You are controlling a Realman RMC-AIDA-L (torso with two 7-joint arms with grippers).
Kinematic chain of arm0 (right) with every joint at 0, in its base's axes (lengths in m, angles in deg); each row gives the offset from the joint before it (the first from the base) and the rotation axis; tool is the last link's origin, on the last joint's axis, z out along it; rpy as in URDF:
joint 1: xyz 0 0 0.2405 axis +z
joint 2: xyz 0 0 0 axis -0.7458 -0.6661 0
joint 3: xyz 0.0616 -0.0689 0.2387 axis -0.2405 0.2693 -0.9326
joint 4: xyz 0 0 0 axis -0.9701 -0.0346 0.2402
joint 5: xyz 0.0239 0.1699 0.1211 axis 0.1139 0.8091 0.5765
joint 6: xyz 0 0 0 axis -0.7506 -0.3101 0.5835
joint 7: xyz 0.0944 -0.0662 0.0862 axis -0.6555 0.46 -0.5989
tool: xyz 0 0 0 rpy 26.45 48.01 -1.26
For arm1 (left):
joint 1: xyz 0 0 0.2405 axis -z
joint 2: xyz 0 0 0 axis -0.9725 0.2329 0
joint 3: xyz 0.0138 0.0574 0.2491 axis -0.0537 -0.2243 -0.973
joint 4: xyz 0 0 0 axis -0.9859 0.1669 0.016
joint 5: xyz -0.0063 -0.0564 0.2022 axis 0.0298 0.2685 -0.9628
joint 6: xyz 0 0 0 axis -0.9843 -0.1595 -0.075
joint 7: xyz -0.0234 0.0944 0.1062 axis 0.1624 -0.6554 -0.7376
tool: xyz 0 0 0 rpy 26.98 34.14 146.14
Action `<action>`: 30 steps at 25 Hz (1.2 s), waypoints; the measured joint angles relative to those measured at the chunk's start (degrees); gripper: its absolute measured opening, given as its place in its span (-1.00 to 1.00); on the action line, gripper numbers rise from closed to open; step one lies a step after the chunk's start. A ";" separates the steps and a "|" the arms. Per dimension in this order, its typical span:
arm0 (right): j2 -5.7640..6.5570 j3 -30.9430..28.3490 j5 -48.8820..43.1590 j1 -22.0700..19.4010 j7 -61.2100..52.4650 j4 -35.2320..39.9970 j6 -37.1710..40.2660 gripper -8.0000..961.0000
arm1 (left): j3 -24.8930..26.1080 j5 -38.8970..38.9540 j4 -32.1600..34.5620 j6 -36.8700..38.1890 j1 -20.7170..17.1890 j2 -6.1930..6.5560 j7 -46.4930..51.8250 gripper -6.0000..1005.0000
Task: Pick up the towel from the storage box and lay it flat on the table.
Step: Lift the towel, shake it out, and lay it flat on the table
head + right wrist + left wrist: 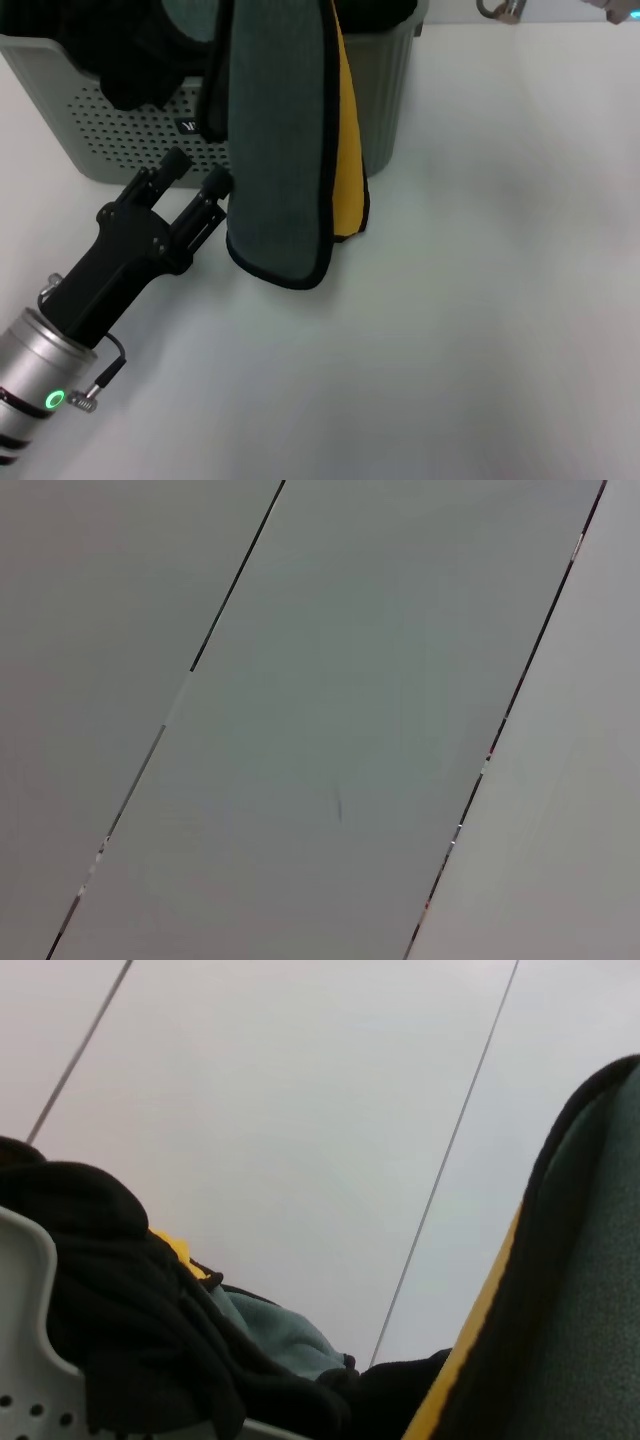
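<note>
The towel [277, 150] hangs down the front of the storage box [130, 120], dark grey-green face outward, with a strip of its yellow face along one side. Its rounded, black-edged lower end hangs above the table [480, 300]. My left gripper [198, 172] is open low in front of the box, just left of the towel, one fingertip [218, 183] at the towel's edge and nothing between the fingers. In the left wrist view the towel [580, 1290] fills one side, close to the camera. The right gripper does not show.
A black cloth [130, 60] spills over the box's rim, also seen up close as the black cloth [130, 1330] beside a paler teal cloth [280, 1330]. Parts of my right arm show over the table's far edge.
</note>
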 joint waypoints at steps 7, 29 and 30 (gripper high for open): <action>-0.06 0.45 -1.60 0.47 -0.10 -0.97 -0.04 -0.98 | -3.63 -0.27 3.34 0.28 0.07 -0.01 -0.17 0.37; 0.19 -1.48 -1.81 3.80 -2.99 -2.94 -5.15 -0.98 | -12.87 9.41 6.13 0.52 -2.53 0.00 -3.18 0.36; 0.19 -1.48 -1.81 3.80 -2.99 -2.94 -5.15 -0.98 | -13.38 10.59 6.06 0.30 -2.61 0.00 -3.83 0.36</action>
